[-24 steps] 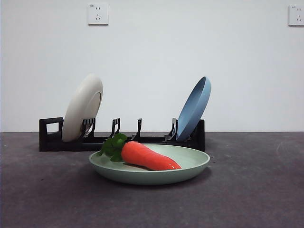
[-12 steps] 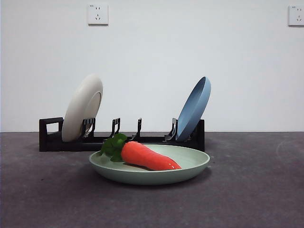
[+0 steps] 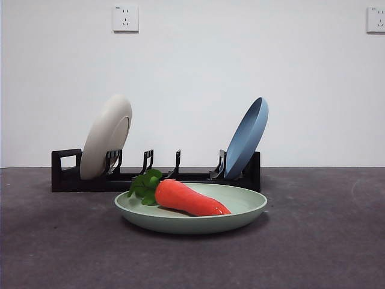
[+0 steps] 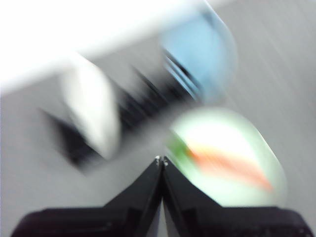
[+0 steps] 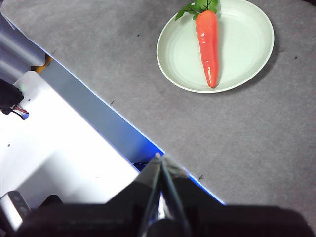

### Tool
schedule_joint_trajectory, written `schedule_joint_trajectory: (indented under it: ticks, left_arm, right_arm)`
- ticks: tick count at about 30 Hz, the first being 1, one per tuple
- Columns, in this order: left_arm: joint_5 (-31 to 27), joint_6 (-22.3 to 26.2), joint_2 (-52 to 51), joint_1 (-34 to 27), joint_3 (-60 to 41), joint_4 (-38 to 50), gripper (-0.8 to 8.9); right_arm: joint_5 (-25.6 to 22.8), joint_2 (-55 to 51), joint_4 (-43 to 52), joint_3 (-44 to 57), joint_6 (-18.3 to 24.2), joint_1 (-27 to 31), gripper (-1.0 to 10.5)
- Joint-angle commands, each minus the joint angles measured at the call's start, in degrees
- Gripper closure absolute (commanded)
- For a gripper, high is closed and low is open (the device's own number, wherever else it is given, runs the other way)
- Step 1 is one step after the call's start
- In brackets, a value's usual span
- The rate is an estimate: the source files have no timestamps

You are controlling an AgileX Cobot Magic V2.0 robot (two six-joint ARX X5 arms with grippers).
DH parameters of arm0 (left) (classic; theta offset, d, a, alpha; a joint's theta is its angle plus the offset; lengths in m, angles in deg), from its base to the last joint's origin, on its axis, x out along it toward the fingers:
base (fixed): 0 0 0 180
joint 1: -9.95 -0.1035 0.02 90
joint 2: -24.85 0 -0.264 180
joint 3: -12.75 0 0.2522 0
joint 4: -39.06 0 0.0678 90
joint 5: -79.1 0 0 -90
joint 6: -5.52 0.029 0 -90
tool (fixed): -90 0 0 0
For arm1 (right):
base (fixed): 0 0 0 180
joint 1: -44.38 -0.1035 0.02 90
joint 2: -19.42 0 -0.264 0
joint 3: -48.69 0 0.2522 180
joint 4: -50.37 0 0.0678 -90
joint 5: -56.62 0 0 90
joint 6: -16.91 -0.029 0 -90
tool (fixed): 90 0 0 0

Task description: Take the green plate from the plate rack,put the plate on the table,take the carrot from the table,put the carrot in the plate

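The green plate (image 3: 240, 211) lies flat on the table (image 3: 325, 241) in front of the plate rack (image 3: 66, 174). The carrot (image 3: 189, 200) lies in the plate, leaves to the left. The right wrist view shows the plate (image 5: 247, 44) with the carrot (image 5: 208, 44) in it from above. My right gripper (image 5: 160, 160) is shut and empty, high over the table edge, far from the plate. The left wrist view is blurred; my left gripper (image 4: 161, 162) is shut and empty, high above the plate (image 4: 232, 148) and rack (image 4: 133, 106).
A cream-white plate (image 3: 105, 137) stands in the rack's left end and a blue plate (image 3: 246, 137) leans at its right end. A white base and the table's blue-lit edge (image 5: 98, 123) show in the right wrist view. Neither arm shows in the front view.
The front view has shifted a few pixels to the right. The plate, carrot and rack have not moved on the table.
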Motion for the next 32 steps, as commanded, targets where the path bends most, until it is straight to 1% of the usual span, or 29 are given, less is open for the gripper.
schedule_joint_trajectory:
  ticks: [1, 5, 8, 10, 11, 13, 16, 19, 22, 27, 32]
  left_arm:
    - [-0.02, 2.32, -4.02, -10.73, -1.99, 8.76, 8.17]
    - [0.00, 2.56, -9.86, -22.08, -7.80, 20.15, 8.17]
    - [0.02, 4.63, -14.27, -27.65, -14.80, 28.57, 8.17]
    - [0.90, 6.01, -17.70, -30.73, -21.49, 35.04, 8.17]
    - [2.25, 6.47, -19.23, -31.93, -24.61, 37.62, 8.17]
    - [6.88, 6.71, -22.67, -34.38, -32.04, 42.49, 8.17]
    - [13.42, 6.71, -26.88, -37.03, -41.81, 46.97, 8.17]
    - [19.56, 6.73, -29.99, -38.56, -49.40, 48.39, 8.17]
    - [23.39, 6.75, -32.13, -39.39, -54.71, 48.41, 8.17]
    - [25.29, 6.78, -35.69, -40.44, -60.17, 48.33, 8.17]
    - [25.24, 6.75, -39.36, -41.68, -62.29, 44.57, 8.17]
  right_arm:
    - [-0.15, -0.09, 0.26, 0.28, -0.48, -0.09, 9.5]
    - [-0.15, -0.09, 0.24, 0.28, -0.48, -0.09, 9.5]
    - [-0.15, -0.09, 0.24, 0.28, -0.48, -0.09, 9.5]
    - [-0.15, -0.09, 0.24, 0.28, -0.48, -0.09, 9.5]
    - [-0.17, -0.09, 0.24, 0.28, -0.48, -0.09, 9.5]
    - [-0.17, -0.11, 0.24, 0.28, -0.48, -0.09, 9.5]
    - [-0.15, -0.11, 0.24, 0.28, -0.48, -0.09, 9.5]
    - [-0.15, -0.09, 0.24, 0.28, -0.48, -0.09, 9.5]
    - [-0.15, -0.09, 0.24, 0.28, -0.48, -0.09, 9.5]
    - [-0.15, -0.11, 0.24, 0.28, -0.48, -0.09, 9.5]
    - [-0.15, -0.09, 0.24, 0.28, -0.48, -0.09, 9.5]
